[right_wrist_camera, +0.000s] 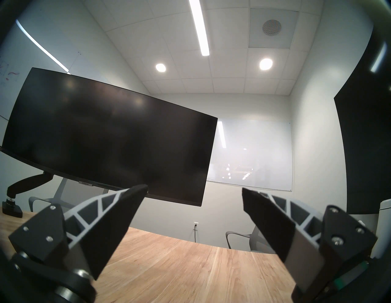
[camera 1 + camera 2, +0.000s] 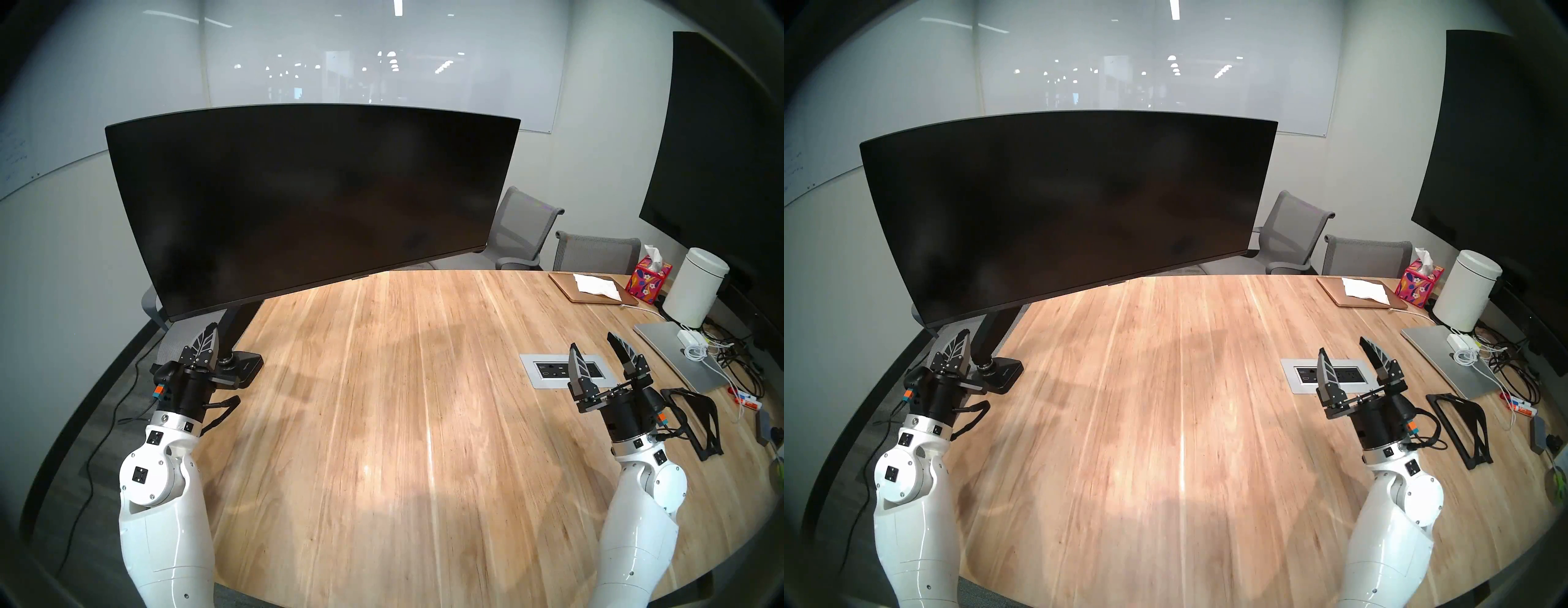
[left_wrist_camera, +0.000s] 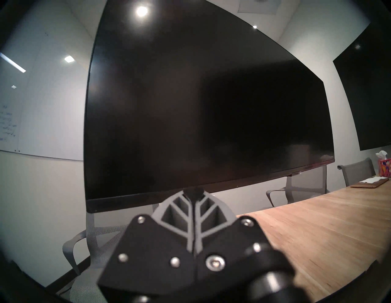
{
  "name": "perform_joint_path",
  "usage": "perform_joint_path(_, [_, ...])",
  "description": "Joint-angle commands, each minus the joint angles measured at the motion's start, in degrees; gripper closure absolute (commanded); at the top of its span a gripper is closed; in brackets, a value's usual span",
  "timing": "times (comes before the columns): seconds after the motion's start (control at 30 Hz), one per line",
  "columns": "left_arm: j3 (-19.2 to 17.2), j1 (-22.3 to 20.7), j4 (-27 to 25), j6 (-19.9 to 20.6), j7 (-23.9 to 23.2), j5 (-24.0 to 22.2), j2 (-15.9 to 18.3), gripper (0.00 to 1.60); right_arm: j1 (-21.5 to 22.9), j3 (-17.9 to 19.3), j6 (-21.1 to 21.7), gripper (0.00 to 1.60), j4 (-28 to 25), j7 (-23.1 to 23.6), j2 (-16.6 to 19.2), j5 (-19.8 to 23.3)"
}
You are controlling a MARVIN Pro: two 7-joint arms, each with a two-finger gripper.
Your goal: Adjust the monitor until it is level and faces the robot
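- Two glossy white robot arms rise from the near edge of the wooden table, one toward each near corner.
- At the left edge, the left gripper points up with its ribbed grey fingers pressed together, nothing between them; its tips sit just below the lower left corner of the monitor, and whether they touch it cannot be told.
- Over the right side of the table, the right gripper hovers with its two fingers spread wide and empty, well apart from the screen.
- Just beyond that gripper a power outlet panel is set flush into the tabletop.
- Along the right edge lie a black wire stand, a silver laptop with white chargers and tangled cables on it, and a white cylindrical bin.
- Clamped at the left edge, a black jointed mount arm carries the wide curved monitor, dark, tilted so its left end hangs low and its right end rides high, spanning the far left corner.
- Near the far right corner sit a brown pad with a white tissue and a colourful tissue box.
- Past the far edge stand grey mesh chairs; a larger flat black screen hangs on the right wall.
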Motion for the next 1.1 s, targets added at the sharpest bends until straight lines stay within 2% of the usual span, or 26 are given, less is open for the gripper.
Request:
perform_joint_path(0.0, [-1.3,-3.1,1.4,-3.0,0.4,-1.2,1.4,1.6,0.2,-0.1,0.1,0.0,-1.1,0.1,-0.1,0.6])
perform_joint_path(0.1, [-1.7,-5.5,3.6,-3.4,0.5,-1.1,2.5,1.6,0.2,-0.1,0.1,0.0,-1.1,0.1,-0.1,0.5])
perform_joint_path(0.43, [-2.3,-8.9,7.9,-5.5,1.5,-0.8,3.8,1.6,0.2,-0.1,0.1,0.0,-1.1,0.1,-0.1,0.5])
perform_joint_path(0.87, [-1.8,-9.6,8.3,-6.6,1.9,-0.2,3.8,1.6,0.1,-0.1,0.1,0.0,-1.1,0.1,-0.1,0.6])
perform_joint_path(1.07, [-1.3,-9.7,7.9,-4.9,2.7,0.3,3.5,1.6,0.1,-0.1,0.1,0.0,-1.1,0.1,-0.1,0.6])
